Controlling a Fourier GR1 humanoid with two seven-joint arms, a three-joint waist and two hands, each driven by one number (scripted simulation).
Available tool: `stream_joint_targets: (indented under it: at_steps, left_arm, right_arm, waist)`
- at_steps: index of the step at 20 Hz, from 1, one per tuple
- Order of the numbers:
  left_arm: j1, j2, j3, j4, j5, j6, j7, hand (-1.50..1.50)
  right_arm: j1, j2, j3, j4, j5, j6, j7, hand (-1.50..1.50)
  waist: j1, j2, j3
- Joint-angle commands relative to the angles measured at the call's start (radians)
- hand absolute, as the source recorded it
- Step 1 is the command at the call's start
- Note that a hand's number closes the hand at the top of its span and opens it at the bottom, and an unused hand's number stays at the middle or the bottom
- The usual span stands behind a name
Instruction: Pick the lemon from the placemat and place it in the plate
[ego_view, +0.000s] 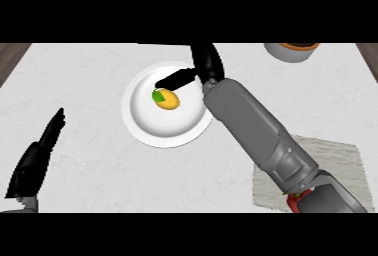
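The lemon (167, 99) is seen lying inside the white round plate (151, 127), right at the tips of the right hand (198, 70) — a black finger is stretched out to it and seems to touch its top, but nothing is curled round it. The left hand (37, 160) is held still at the lower left, fingers straight. The grey placemat (336, 160) is partly hidden under the right arm. A cup-like thing (294, 51) is cut off at the top edge — it cannot be made out well. The counter (81, 75) is pale and marbled.
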Motion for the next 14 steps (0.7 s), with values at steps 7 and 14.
stream_joint_targets:
  at_steps: [7, 14]
  left_arm:
    - [0.051, 0.017, 0.045, -0.005, 0.023, -0.018, -0.035, 0.00]
    - [0.023, -0.013, 0.006, -0.045, -0.012, -0.007, 0.024, 0.00]
  right_arm:
    - [0.105, -0.163, -0.273, 0.034, -0.190, 0.210, -0.324, -1.50]
    - [0.118, -0.270, -0.330, 0.195, -0.170, 0.377, -0.553, -1.50]
  waist:
    - [-0.019, 0.000, 0.001]
    - [-0.008, 0.006, 0.001]
